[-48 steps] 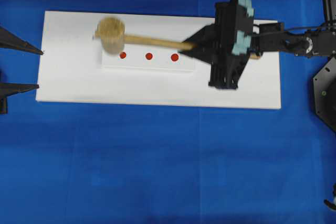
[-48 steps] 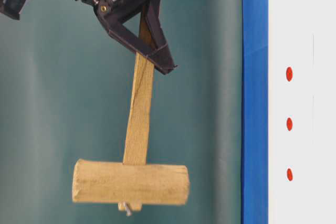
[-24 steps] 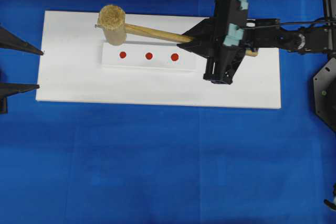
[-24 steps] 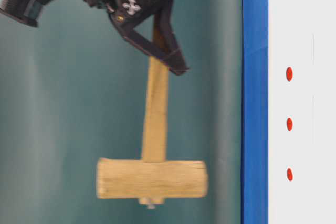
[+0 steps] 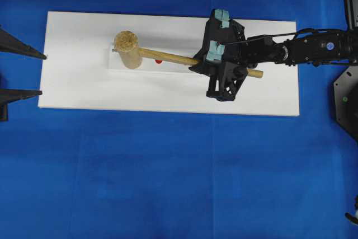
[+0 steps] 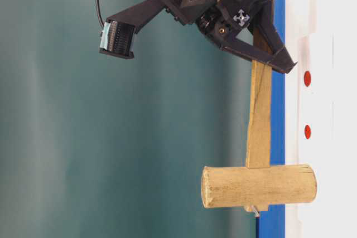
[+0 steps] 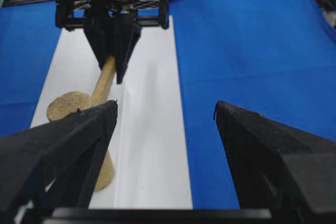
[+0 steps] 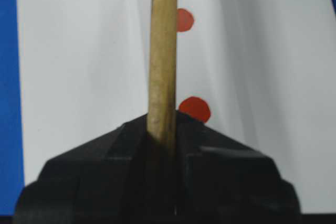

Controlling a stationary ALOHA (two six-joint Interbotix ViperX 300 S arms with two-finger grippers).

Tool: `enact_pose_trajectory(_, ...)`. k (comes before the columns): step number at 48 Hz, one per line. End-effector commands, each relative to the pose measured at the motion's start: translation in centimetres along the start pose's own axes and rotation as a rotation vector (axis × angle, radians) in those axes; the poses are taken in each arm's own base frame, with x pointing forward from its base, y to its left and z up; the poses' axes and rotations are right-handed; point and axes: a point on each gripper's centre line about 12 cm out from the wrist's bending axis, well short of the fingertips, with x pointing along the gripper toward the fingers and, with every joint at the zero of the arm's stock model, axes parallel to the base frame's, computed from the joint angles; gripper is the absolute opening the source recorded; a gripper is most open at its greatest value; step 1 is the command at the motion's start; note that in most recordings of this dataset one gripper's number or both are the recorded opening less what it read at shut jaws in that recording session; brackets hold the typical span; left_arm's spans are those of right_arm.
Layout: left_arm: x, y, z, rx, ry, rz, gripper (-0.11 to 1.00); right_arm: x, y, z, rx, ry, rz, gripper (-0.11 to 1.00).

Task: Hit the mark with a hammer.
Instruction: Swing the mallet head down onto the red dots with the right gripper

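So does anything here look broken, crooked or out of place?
Nothing looks damaged. The one small oddity is a metal pin or nail sticking out of the hammer head's far side. The right gripper holds the handle, the head covers the end red mark, and the left gripper sits open and idle.

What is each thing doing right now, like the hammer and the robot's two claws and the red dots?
hammer: held by its handle, head down over the far-left dot's place
right gripper: shut on the hammer handle
left gripper: open, empty, off to the side
red dots: two showing in the table-level view, third hidden by the hammer head
white board: lying flat
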Motion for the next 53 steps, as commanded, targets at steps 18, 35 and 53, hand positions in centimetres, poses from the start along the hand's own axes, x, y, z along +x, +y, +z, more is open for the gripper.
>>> enact_pose_trajectory(18,0.1,0.0,-0.1,-0.004,0.006,-0.002,0.72,-6.7,0.6,4.1,-0.013,-0.234,-0.014,0.01)
enact_pose_trajectory(35,0.2,0.0,-0.2,-0.005,0.009,-0.001,0.72,-10.2,0.3,2.7,-0.003,-0.298,-0.028,0.01)
enact_pose_trajectory(53,0.1,0.0,-0.2,-0.005,0.008,-0.001,0.72,-7.3,-0.1,-0.2,-0.007,-0.171,-0.051,0.01)
